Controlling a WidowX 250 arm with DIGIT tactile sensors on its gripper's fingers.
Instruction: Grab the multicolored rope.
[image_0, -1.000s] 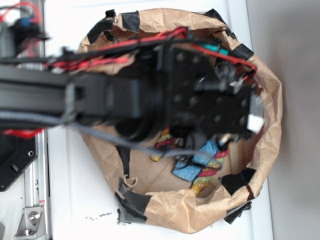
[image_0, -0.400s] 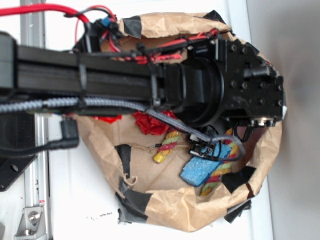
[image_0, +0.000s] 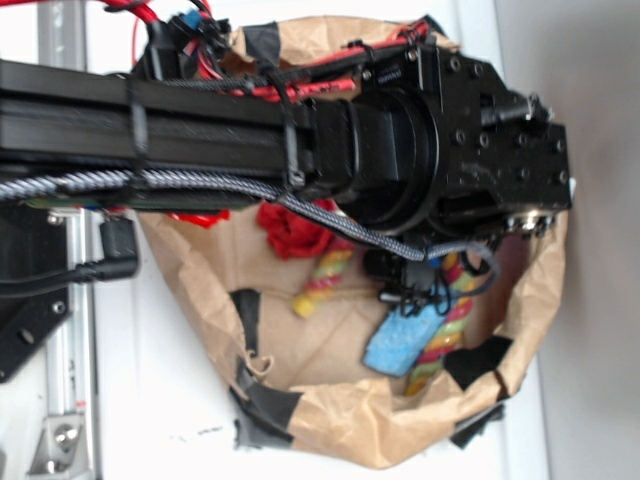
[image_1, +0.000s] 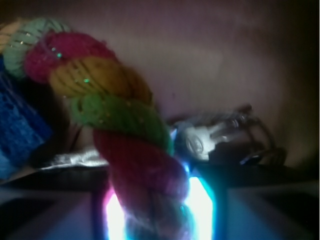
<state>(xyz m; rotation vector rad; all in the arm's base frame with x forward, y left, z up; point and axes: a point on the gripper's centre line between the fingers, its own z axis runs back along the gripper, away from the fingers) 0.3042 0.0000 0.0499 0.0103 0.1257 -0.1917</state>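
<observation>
Rope: thick twisted cord, banded red, yellow, green and pink. It filled the wrist view from 11 o'clock down to 6 o'clock, its lower end running between the two dark fingers at the bottom edge, lit pale blue on both sides. The gripper had the rope between its fingers; contact was not clear (the near part was blurred), so pinching or merely straddling could not be told.

Clip: metal, at 3 o'clock of the rope, just beside it.

Sponge: blue, at 9 o'clock of the rope, touching or nearly so.

Exterior view: rope lay inside the paper bag, one striped leg toward 5 o'clock, the other yellow-tipped leg near centre. The sponge lay between the legs, against the 5 o'clock one. Flower: red fabric, at 11 o'clock of the sponge, partly under the arm. The arm crossed the bag from 9 o'clock, hiding the rope's arch.
</observation>
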